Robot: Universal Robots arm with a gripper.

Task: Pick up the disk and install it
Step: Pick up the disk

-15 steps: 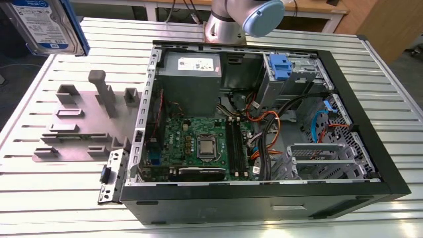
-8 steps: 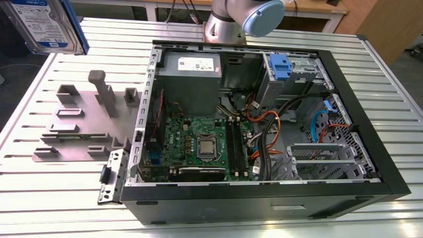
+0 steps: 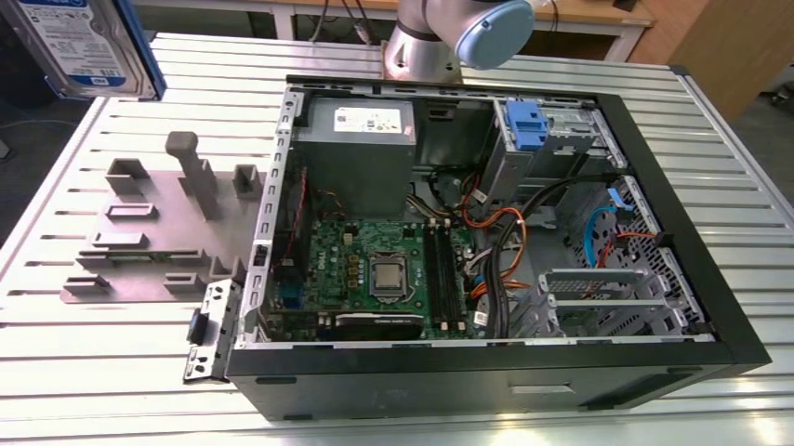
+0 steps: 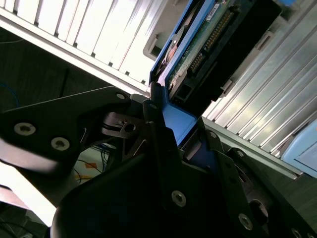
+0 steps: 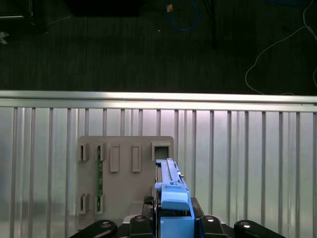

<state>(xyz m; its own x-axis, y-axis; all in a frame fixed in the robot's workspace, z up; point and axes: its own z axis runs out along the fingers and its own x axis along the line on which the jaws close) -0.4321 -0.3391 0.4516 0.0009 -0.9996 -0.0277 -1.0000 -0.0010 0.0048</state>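
**Gripper:** The gripper [image 4: 174, 119] is closed on the disk [image 3: 87, 46], with its jaws pressed against either flank of the blue side rail [image 5: 174, 206].

**Location:** In the exterior view the disk is held aloft, label face showing. It is at ten o'clock from the open computer case [image 3: 496, 386] and clear of the table [image 3: 112, 372].

**Handling (judged):**
- The disk looks rigid and dense for its size.
- Its metal faces look smooth and liable to slip, so the plastic rails give the better purchase.
- The connector pins [image 4: 213, 37] and board side are exposed. That end is fragile and no place for a grip, and the unit is likely sensitive to shock.

**Surface:** The table is ribbed aluminium. A grey fixture plate [image 3: 149, 269] with upright posts lies at nine o'clock of the case.

**Room:**
- The drive cage [image 3: 559, 139] sits at one o'clock inside the case, with cables crowded just beside it.
- A dark floor [image 5: 124, 49] with loose cables lies beyond the table edge.
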